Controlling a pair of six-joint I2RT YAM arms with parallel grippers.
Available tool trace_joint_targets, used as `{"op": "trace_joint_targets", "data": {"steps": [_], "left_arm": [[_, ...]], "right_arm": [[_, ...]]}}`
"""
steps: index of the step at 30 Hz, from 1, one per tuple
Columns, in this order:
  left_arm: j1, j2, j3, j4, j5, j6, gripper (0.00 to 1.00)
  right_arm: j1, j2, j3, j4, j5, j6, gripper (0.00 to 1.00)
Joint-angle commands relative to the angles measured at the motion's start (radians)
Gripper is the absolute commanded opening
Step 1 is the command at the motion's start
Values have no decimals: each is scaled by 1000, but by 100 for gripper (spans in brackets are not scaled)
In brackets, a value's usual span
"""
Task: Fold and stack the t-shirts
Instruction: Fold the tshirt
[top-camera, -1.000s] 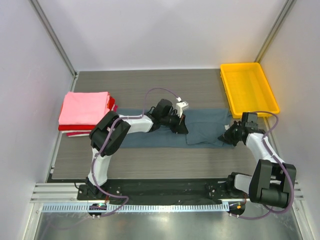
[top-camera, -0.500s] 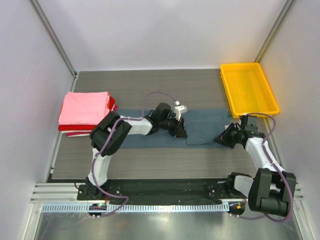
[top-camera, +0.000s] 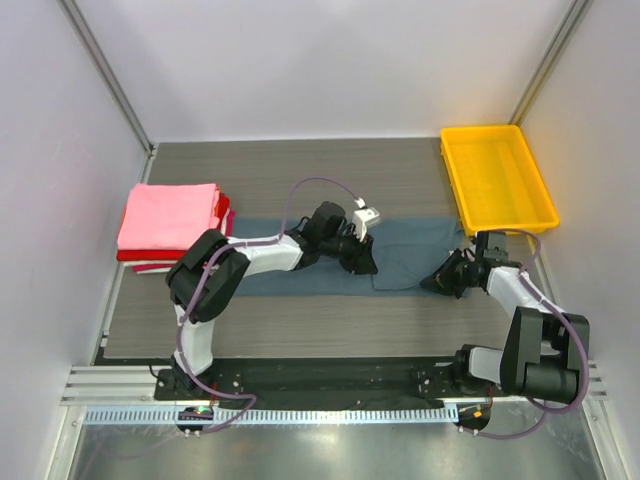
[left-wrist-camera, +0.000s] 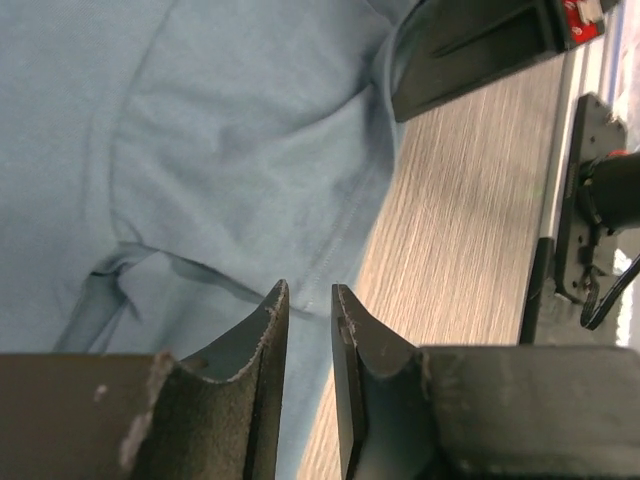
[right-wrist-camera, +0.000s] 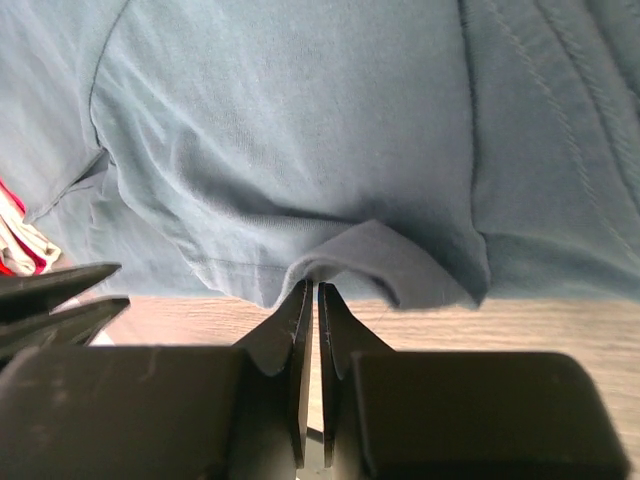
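The slate blue-grey t-shirt (top-camera: 410, 255) lies in a long strip across the middle of the table. My left gripper (top-camera: 362, 265) rests over its middle. In the left wrist view the gripper (left-wrist-camera: 310, 290) is open a little, with nothing in the narrow gap and the shirt (left-wrist-camera: 220, 150) below. My right gripper (top-camera: 437, 282) is at the shirt's near right edge. In the right wrist view it (right-wrist-camera: 313, 287) is shut, its tips pinching a raised fold of the shirt's hem (right-wrist-camera: 380, 250). A folded pink t-shirt (top-camera: 168, 215) tops a stack at the left, with red (top-camera: 224, 212) and white (top-camera: 150, 267) beneath.
A yellow plastic tray (top-camera: 480, 130) stands at the back right, just beyond the right arm. Bare wood-grain table (top-camera: 330, 180) lies behind the shirt and in front of it. The enclosure walls stand close on both sides.
My right gripper has slid left along the shirt's near edge. The left gripper's jaws have parted slightly while it stayed over the shirt's middle.
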Motion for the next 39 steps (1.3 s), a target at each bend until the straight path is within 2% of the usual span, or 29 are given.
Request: {"op": "trace_joint_targets", "data": {"steps": [1,8,18,26,31,39], "left_arm": [[-32,-61,29,-69,-78,101,25],[-71,-103,-3,-89,-209,277,34],[-106,-95,74,-135,-223,287,35],[-160,-28,180,-135,-195,190,35],[-219,69,262,-97,-184,101,31],[-221,178,290,10,-175,-9,22]], "right_arm": [[12,23,6,62,-33,19,11],[15,102,47,108,-24,48,9],[12,155,75,147,2,82,6],[6,204,53,179,22,83,4],[-25,192,36,194,21,77,4],[-25,182,35,193,4,80,4]]}}
